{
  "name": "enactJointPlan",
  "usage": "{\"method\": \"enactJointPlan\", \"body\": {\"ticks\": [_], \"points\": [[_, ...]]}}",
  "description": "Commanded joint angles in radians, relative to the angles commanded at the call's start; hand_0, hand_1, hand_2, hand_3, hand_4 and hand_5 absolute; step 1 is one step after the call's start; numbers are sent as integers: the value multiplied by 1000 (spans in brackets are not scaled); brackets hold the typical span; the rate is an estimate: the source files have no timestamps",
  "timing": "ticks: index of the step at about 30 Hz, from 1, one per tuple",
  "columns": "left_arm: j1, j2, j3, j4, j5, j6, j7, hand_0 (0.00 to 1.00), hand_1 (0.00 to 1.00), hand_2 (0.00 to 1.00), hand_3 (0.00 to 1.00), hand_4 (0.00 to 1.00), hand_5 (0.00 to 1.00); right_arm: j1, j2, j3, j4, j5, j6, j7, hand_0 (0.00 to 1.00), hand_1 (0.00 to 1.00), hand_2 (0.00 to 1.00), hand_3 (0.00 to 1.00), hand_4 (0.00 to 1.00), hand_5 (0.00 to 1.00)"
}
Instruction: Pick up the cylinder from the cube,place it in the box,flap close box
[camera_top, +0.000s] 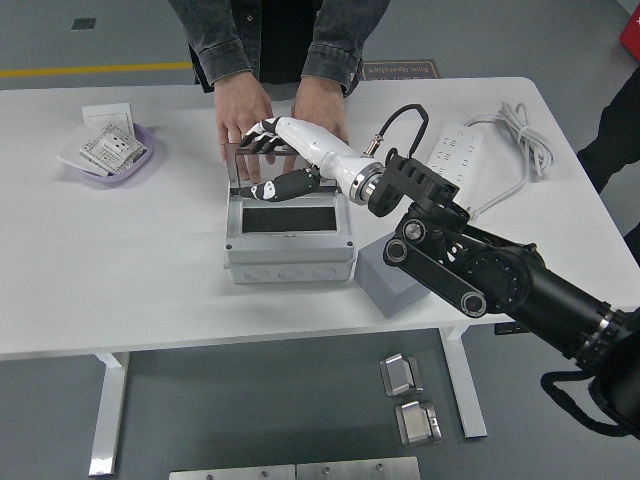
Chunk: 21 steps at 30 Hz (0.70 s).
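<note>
White table (150, 260), right hand (268, 140) at box (289, 240) flap (285, 165)

My right arm (500, 285) reaches in from the lower right, forearm angled up and left across the table. Right hand (280, 150) is white with dark fingertips, palm down, fingers (262, 138) extended and slightly spread, thumb (280, 187) held lower and apart. It grasps nothing. Left arm out of view.
</note>
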Motion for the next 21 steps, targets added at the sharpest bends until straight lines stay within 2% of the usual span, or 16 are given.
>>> {"method": "enactJointPlan", "body": {"ticks": [6, 12, 17, 21], "points": [[1, 3, -10, 0, 14, -2, 2, 687, 682, 589, 715, 721, 400, 50, 14, 19, -80, 22, -10, 16, 691, 644, 667, 735, 936, 322], [-3, 7, -7, 0, 16, -4, 1, 687, 682, 590, 715, 721, 401, 102, 60, -27, -214, 71, -45, 58, 690, 643, 666, 736, 937, 324], [-7, 8, -2, 0, 13, -5, 0, 688, 682, 590, 715, 720, 405, 111, 77, -54, -322, 103, -70, 86, 690, 644, 666, 736, 937, 329], [-7, 9, -6, 0, 18, -5, 1, 687, 683, 594, 716, 720, 404, 102, 77, -69, -361, 115, -83, 98, 696, 652, 666, 737, 933, 333]]}}
